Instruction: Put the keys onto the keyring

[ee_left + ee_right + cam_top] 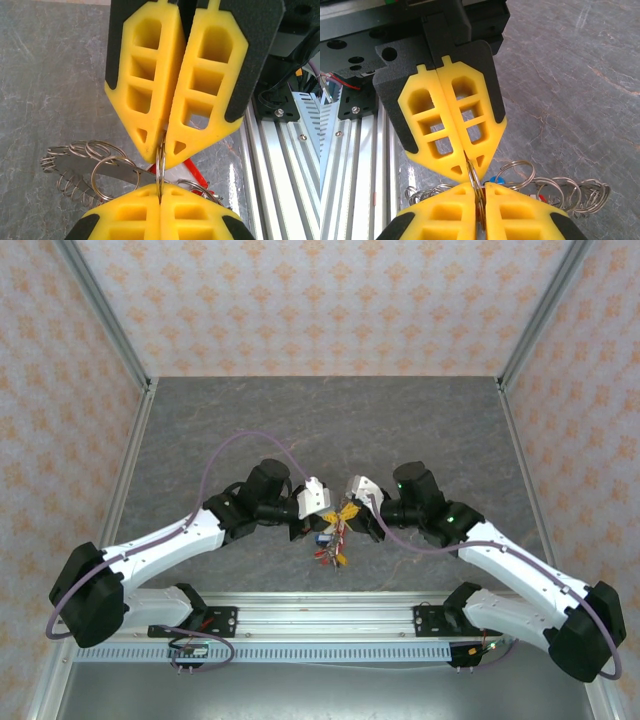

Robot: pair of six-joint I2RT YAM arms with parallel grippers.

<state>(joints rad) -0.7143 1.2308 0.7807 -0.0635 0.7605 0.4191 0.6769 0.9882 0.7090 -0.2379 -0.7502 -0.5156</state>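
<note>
over the near middle of the grey, marble-veined table, just beyond the ribbed aluminium rail, the white left arm and right arm meet nose to nose. the left gripper is clamped tight on the keyring, a thin steel split ring seen edge-on. the right gripper pinches the same ring from the opposite side, with little more than the wire between its tips. the pads look like hard yellow plastic, wedge-tipped, moulded with open lattice pockets and backed in matt black. beside the held ring hangs a tangle of spare rings, bright springy wire loops, some packed close like a coil. the keys dangle in a bunch under the two grippers; close up there is a flat dull metal blade, a red plastic tag and a blue tag

what could go wrong: smooth round wire held between smooth wedge tips may twist or slip out if either arm pulls off-axis, and the whole bunch would drop. the two sets of tips sit almost against each other, so a small misalignment could jam pad on pad. the tangled loops might also snag a key and drag it aside
</note>
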